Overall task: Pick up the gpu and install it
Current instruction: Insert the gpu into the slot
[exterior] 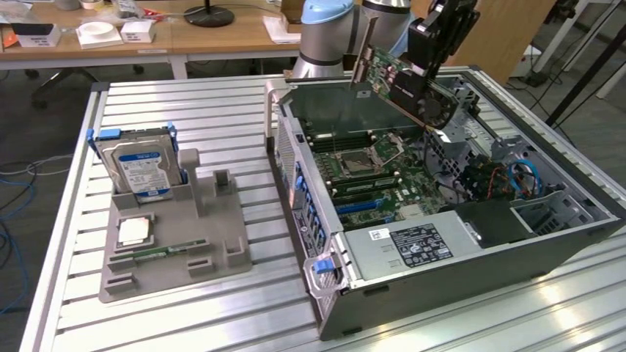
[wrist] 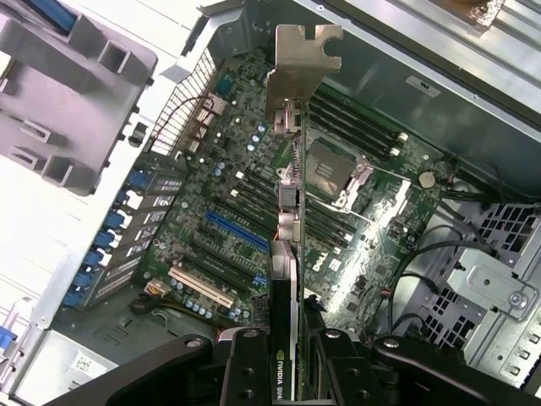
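At the exterior view's left, a grey plastic parts holder (exterior: 220,220) stood on the slatted aluminium desk (exterior: 215,117). It carried a boxy silver hard drive with a blue-white label (exterior: 140,170). Toward the exterior view's right lay an open grey metal computer case (exterior: 489,271), its green motherboard (exterior: 377,172) exposed. Above the case, the black pincer (exterior: 430,70) was clamped on the gpu (exterior: 386,70), a thin dark circuit card with a silvery metal bracket. The card was held on edge, tilted, clear of the board. In the wrist view it hung over the long blue expansion slot (wrist: 237,230) without touching it. By this showing, the pick-up was done and seating the card remained.
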Robot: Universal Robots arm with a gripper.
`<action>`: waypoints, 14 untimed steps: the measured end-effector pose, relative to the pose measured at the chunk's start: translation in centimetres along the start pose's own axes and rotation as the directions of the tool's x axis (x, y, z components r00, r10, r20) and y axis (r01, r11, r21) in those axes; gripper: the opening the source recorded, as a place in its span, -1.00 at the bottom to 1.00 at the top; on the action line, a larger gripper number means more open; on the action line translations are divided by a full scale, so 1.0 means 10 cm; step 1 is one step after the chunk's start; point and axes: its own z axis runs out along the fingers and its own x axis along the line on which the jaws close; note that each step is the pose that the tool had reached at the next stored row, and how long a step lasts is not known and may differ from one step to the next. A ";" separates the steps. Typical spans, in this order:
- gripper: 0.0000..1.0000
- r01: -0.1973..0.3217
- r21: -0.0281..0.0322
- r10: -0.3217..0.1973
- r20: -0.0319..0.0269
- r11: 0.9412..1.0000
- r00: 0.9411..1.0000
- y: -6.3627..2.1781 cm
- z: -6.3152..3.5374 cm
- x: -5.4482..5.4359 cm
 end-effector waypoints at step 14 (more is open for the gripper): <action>-0.48 0.038 0.001 -0.038 -0.001 0.999 0.999 0.000 0.000 0.00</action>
